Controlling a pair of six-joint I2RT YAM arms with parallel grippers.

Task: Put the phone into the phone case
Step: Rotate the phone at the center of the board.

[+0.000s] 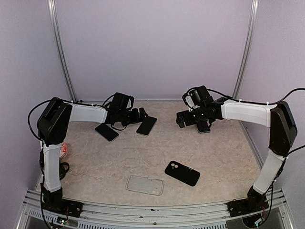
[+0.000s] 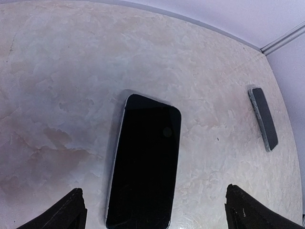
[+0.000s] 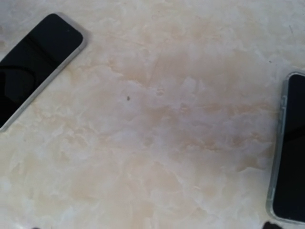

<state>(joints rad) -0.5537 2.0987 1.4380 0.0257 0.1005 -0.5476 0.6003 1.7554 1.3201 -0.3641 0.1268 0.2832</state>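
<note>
Marbled beige worktop: both the left end effector (image 1: 138, 116) and the right end effector (image 1: 181, 119) gape empty. With the black-screened silver-edged phone (image 2: 145, 167) lying flat, well apart from the clear rectangular phone case (image 1: 145, 184), a shallow pinch risks slipping.

**Gloss glass on a matt, stone-look bench**

The bench (image 1: 119, 157) has a beige, marbled stone-look top, smooth and matt with only a soft sheen. In the centre of the left wrist view, the phone (image 2: 145, 162) shows a glossy black glass face inside a thin, silvery, metal-looking rim. The second phone (image 2: 263, 118), at the right of that view, shows a duller grey edge. In the top view, the phone case (image 1: 145, 184) at lower centre is clear, faintly frosted plastic. The dark phone (image 1: 182, 173) beside it has a matt black back. The arm shells (image 1: 88, 113) are matt white; plastic or cloth cannot be told. The walls (image 1: 152, 47) are smooth matt lilac, and the posts (image 1: 61, 47) are pale metal.
</note>
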